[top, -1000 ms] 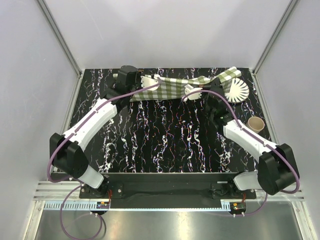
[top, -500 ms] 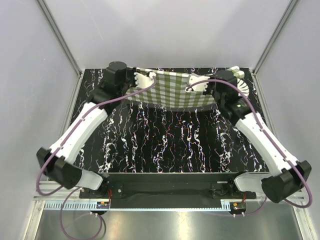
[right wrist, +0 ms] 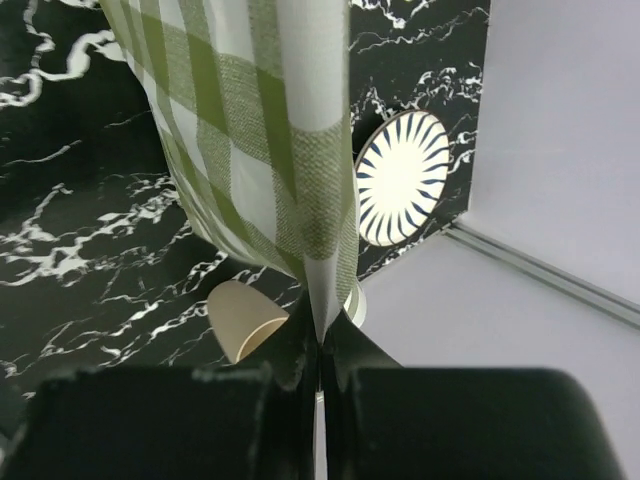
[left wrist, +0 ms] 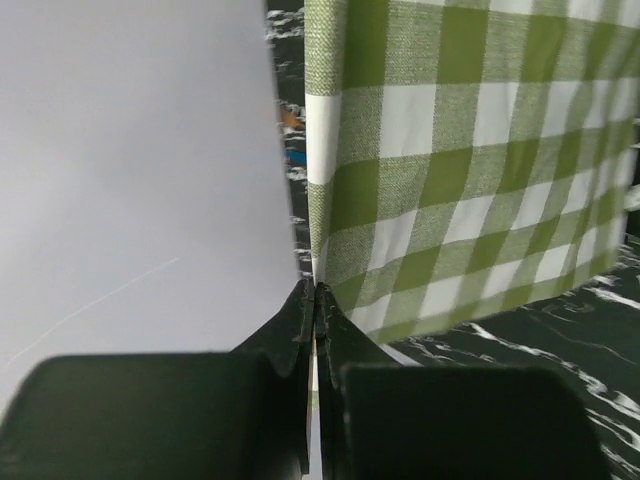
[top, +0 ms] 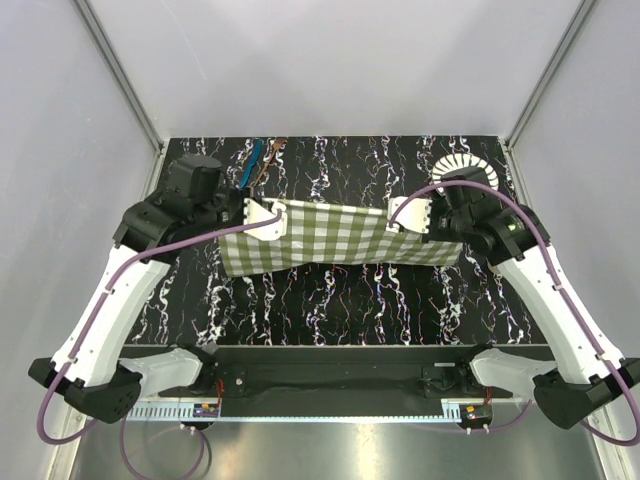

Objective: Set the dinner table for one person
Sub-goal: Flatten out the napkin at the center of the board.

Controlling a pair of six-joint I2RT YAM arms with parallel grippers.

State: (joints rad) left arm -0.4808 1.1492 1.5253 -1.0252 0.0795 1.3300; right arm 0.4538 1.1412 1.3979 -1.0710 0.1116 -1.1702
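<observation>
A green-and-white checked cloth (top: 330,240) hangs stretched between my two grippers above the dinner table (top: 330,310), a black top with white veins. My left gripper (top: 262,218) is shut on the cloth's left upper corner. In the left wrist view, the cloth (left wrist: 460,170) hangs beyond that gripper (left wrist: 315,290), pinched at its edge. My right gripper (top: 405,215) is shut on the right upper corner. From the right wrist view, the cloth (right wrist: 270,120) runs down into the closed gripper (right wrist: 322,335).
A white plate with dark radial stripes (top: 462,168) lies at the back right corner, also seen as the plate (right wrist: 402,178). A tan paper cup (right wrist: 238,318) stands near the right side. Blue and brown-handled cutlery (top: 262,160) lies at the back left. Grey walls enclose the table.
Both arms have pulled the cloth from the table's back edge toward the middle and spread it taut. The plate and the cutlery at the back are now uncovered.
</observation>
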